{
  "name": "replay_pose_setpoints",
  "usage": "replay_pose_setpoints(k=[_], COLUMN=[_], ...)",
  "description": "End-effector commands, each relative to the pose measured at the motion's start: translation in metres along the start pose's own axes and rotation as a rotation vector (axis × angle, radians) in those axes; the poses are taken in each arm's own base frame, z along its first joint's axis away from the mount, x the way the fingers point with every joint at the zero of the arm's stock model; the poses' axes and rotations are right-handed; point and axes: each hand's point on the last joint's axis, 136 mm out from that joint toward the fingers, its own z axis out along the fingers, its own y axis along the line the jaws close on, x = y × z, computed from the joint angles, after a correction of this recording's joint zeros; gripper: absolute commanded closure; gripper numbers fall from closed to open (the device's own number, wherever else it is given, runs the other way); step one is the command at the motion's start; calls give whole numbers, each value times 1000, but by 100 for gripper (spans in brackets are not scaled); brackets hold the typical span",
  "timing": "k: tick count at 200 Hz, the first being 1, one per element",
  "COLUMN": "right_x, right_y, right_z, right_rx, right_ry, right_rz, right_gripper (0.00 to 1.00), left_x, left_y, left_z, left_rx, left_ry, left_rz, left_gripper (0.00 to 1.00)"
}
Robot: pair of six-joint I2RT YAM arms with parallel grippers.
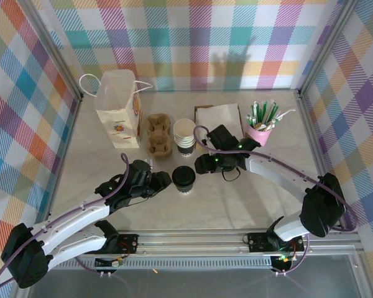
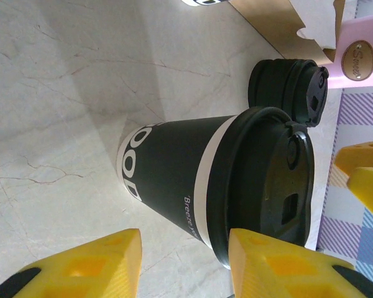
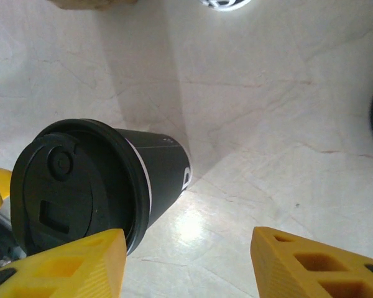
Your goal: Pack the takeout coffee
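The takeout coffee (image 1: 183, 179) stands upright on the table, a paper cup with a dark printed side, white lettering, a white band and a round black lid. My left gripper (image 1: 164, 182) is just left of it and partly closed. In the left wrist view the takeout coffee (image 2: 186, 177) sits just beyond the yellow fingertips (image 2: 102, 264), its lid rim against the right one, with the left gripper (image 2: 185, 268) raised. My right gripper (image 1: 203, 166) is open at the cup's upper right. In the right wrist view the takeout coffee (image 3: 96, 183) lies beside the left finger, and the right gripper (image 3: 186, 264) has bare table between its fingers.
A white paper bag (image 1: 119, 108) stands at the back left. Right of it are a brown cup carrier (image 1: 158, 134), stacked lidless white cups (image 1: 184, 135), napkins (image 1: 219, 117) and a pink cup of straws (image 1: 260, 127). A stack of black lids (image 2: 289, 90) sits behind the coffee.
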Motion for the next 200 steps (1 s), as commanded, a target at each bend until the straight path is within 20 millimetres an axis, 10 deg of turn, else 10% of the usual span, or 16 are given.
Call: replay_pose_setpoints(k=[1,200], right_x=[1,16], right_y=[13,-1], right_z=[9,34], right_rx=[-102,-135], right_ry=[35,121], right_rz=[40,143], right_gripper=[46,49], left_x=[4,10], left_y=[-2,-1], left_z=[0,3], left_rx=[29,91], left_ry=[11,20], left_rz=[-12,-51], left_gripper=[59,59])
